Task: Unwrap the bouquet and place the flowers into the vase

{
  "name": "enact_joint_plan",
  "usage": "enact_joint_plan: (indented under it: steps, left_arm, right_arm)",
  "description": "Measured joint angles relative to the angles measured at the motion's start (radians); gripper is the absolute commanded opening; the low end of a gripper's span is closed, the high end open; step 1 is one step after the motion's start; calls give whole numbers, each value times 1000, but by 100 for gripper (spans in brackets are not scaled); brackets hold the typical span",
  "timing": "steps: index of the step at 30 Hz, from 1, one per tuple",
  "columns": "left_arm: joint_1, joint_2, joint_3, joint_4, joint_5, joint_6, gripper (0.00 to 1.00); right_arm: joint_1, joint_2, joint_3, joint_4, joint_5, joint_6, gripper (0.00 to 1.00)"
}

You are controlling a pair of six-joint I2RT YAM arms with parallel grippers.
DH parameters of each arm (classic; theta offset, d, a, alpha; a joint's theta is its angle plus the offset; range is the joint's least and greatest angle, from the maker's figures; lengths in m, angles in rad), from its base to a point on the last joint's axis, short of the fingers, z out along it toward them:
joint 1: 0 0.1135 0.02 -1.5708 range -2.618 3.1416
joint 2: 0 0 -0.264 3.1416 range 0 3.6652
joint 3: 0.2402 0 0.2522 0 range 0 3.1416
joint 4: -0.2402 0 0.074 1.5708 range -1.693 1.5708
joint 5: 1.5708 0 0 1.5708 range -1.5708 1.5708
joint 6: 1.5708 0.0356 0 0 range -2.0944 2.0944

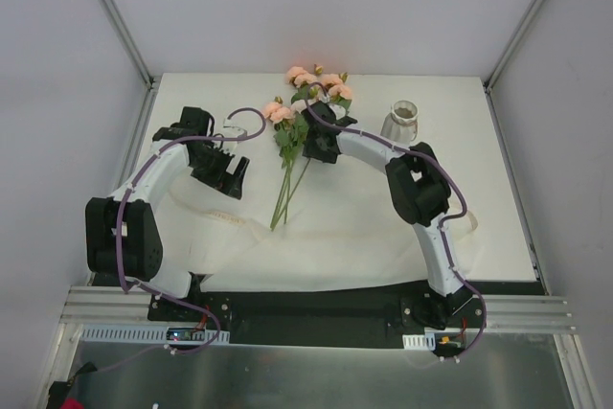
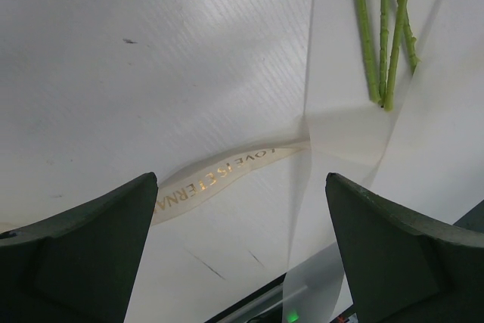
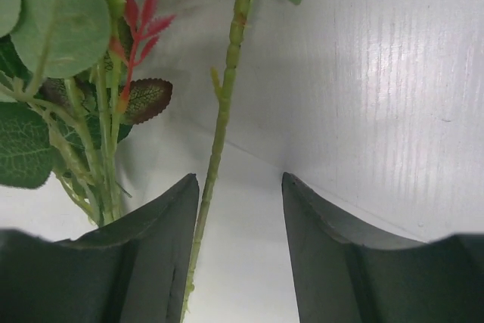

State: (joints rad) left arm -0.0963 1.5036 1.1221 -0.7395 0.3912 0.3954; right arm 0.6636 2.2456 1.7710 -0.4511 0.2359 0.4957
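Observation:
The bouquet lies unwrapped: the flowers [image 1: 305, 102] rest on the flattened white wrapping paper [image 1: 326, 237], blooms toward the back, stems [image 1: 285, 193] pointing forward. My right gripper [image 1: 316, 144] is down among the stems and is closing. One green stem [image 3: 224, 104] runs between its fingers close to the left one, and leaves [image 3: 45, 28] crowd its left side. My left gripper [image 1: 231, 176] hangs open over the paper left of the stem ends [image 2: 386, 43], with nothing between its fingers. The clear glass vase [image 1: 402, 122] stands upright at the back right, apart from both grippers.
A cream ribbon [image 2: 219, 175] with gold lettering lies on the paper below my left gripper, and another ribbon end [image 1: 471, 222] trails off at the right. Metal frame posts [image 1: 115, 16] and white walls enclose the table. The paper's front edge [image 1: 316, 284] overhangs the arm bases.

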Motion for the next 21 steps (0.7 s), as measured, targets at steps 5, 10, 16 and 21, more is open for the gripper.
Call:
enact_joint_plan:
  steps: [5, 10, 16, 21]
  left_arm:
    - [0, 0, 11, 0, -5, 6, 93]
    - [0, 0, 14, -2, -8, 10, 93]
    - [13, 0, 14, -2, -10, 12, 93]
    - [19, 0, 19, -6, -10, 13, 94]
  right_arm:
    - [0, 6, 9, -4, 15, 1, 33]
    - [2, 31, 41, -11, 32, -2, 11]
    - [3, 56, 78, -19, 70, -10, 1]
    - [6, 10, 27, -1, 113, -30, 1]
